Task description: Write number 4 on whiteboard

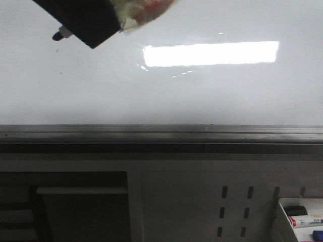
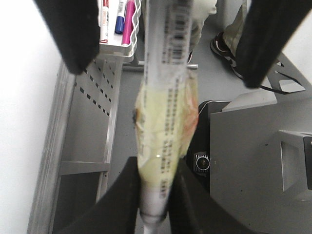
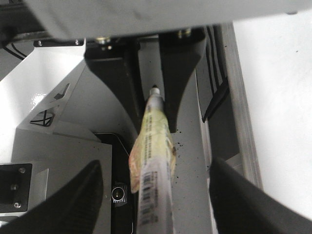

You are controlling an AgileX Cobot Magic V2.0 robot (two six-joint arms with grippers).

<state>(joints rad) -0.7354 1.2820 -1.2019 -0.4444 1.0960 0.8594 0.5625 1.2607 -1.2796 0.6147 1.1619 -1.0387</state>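
Observation:
The whiteboard [image 1: 202,96] fills the upper front view, glossy white with a bright light reflection. No number 4 shows on it, only a tiny dark speck. My left gripper [image 2: 157,166] is shut on a marker [image 2: 163,112] wrapped in yellowish tape. In the front view its black fingers [image 1: 86,20] sit at the top left, with the marker's nib [image 1: 60,35] well clear of the board. My right gripper [image 3: 157,165] is open, its fingers wide apart on either side of the marker's rear end [image 3: 153,185] without touching it.
A grey metal rail [image 1: 161,133] runs along the board's lower edge. Below it is a grey perforated panel [image 1: 237,212]. A white tray [image 1: 282,222] at the lower right holds several spare markers.

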